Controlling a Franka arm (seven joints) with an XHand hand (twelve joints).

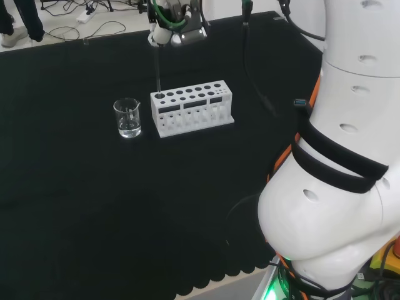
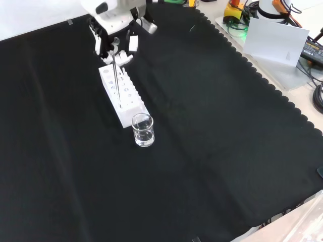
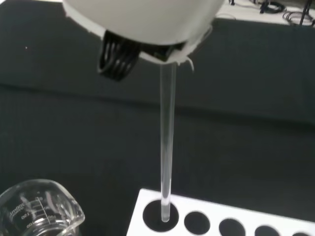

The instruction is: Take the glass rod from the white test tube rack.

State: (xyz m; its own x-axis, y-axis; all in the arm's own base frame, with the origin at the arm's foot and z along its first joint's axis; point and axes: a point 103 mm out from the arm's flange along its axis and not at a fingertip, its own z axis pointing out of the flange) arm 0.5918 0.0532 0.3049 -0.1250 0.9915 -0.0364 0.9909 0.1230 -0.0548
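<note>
Now, sweeping the head view from its left side: a small glass beaker [image 1: 127, 117] is standing on the black cloth [image 1: 94, 187], apparently with a little clear liquid at the bottom, and just beside it to the right the white test tube rack [image 1: 192, 108] is sitting with its rows of holes facing up. From the rack's leftmost hole the glass rod [image 1: 157, 69] is rising straight up, its lower tip sitting just in the mouth of that hole, and the hand [image 1: 169, 25] is pinching its top end, fingers curled in around it. Further right, the arm's big white links [image 1: 350, 156] are looming. From the wrist camera the rod [image 3: 167, 147] is hanging clear and plumb below the hand [image 3: 142, 24] into the corner hole. It looks thin, stiff, light, slick and likely brittle, so I'd judge the top end the right place to hold it, lifting dead vertical so the tip isn't levering against the hole's edge and snapping.
</note>
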